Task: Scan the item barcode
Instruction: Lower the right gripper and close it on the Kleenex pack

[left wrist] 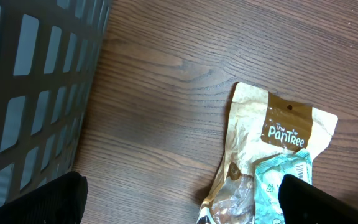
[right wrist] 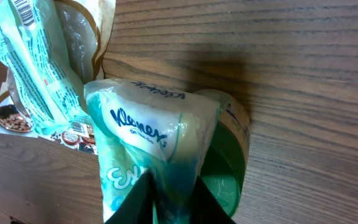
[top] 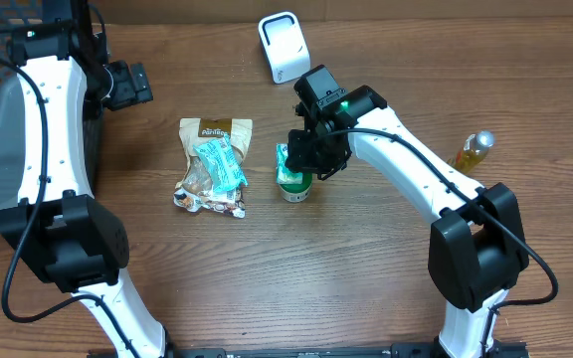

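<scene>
Firmly, the right gripper [right wrist: 169, 200] pinches a crinkly green-and-white Kleenex pack [right wrist: 148, 127], while the left gripper [left wrist: 179, 200] gapes wide.

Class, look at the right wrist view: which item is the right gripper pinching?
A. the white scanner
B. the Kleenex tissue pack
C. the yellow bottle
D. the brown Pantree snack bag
B: in the right wrist view the right gripper is closed on the near end of the Kleenex tissue pack, whose logo shows just above it.
</scene>
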